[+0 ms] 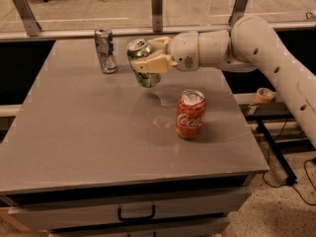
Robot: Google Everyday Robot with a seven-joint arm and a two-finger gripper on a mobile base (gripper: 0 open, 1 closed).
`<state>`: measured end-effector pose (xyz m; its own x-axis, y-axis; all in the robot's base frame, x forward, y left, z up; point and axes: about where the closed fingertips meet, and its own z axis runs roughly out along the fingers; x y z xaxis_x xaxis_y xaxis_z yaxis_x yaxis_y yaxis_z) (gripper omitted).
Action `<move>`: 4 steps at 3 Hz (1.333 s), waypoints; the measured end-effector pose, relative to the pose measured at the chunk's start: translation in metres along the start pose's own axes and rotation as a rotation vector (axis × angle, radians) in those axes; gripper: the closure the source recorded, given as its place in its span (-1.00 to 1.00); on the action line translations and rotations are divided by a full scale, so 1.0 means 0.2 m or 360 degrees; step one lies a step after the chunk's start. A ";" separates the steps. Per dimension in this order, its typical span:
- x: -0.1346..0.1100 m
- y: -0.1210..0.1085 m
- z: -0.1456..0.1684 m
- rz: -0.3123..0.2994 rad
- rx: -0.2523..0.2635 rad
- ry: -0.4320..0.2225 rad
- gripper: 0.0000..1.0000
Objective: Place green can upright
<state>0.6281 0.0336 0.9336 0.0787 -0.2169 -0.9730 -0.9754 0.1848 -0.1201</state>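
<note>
The green can (138,50) is pale green and silver with its silver top facing up and left. It is tilted slightly and held in the air above the grey table (89,137). My gripper (149,62) is shut on the green can around its middle, reaching in from the right on the white arm (237,46). The can's lower end (148,80) hangs a little above the tabletop, at the table's back centre.
A red Coca-Cola can (190,114) stands upright on the table to the right and nearer the front. A crushed silver-and-blue can (105,51) stands at the back left. An orange tape roll (265,94) lies off the table's right side.
</note>
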 end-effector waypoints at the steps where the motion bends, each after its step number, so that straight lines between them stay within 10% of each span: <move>1: 0.05 -0.01 -0.04 -0.0005 0.0035 -0.0080 0.63; 4: 0.16 0.03 -0.18 0.0070 0.0127 -0.0140 -0.74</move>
<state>0.6174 -0.0059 0.9079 0.0572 -0.1225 -0.9908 -0.9591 0.2687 -0.0886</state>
